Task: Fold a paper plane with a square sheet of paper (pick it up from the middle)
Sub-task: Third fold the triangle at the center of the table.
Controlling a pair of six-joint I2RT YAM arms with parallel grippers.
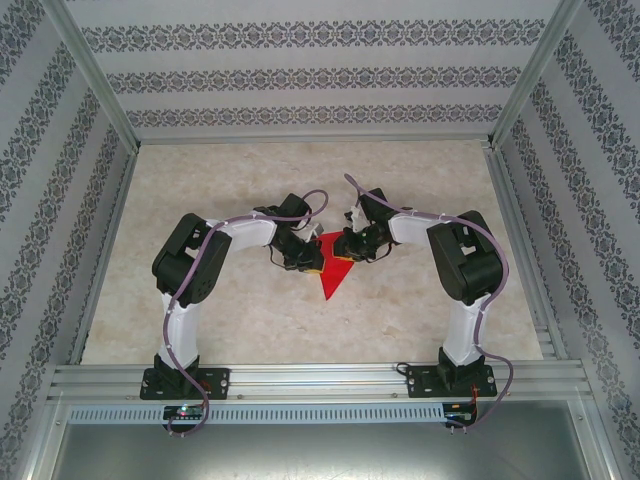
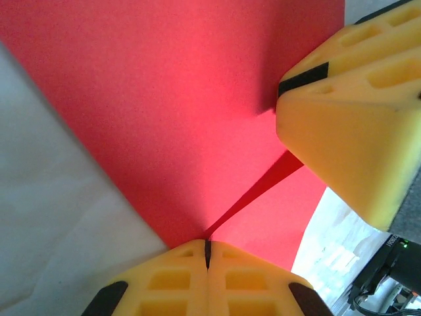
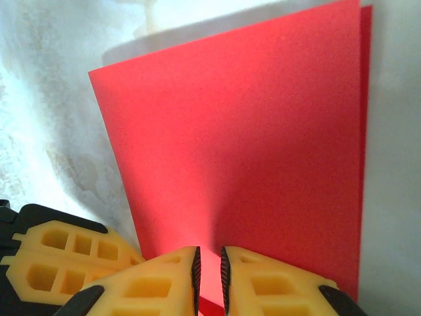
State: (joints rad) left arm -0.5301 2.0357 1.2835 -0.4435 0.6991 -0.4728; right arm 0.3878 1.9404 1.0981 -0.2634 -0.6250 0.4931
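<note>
Top external camera looks down from above and behind both arm bases over the whole table (image 1: 250,320). Both wrist cameras sit very close, sharing the red paper (image 2: 171,112).

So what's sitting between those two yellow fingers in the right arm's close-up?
The thin bright red paper: in the right wrist view its near edge runs into the narrow gap between the right gripper's yellow fingers.
</note>
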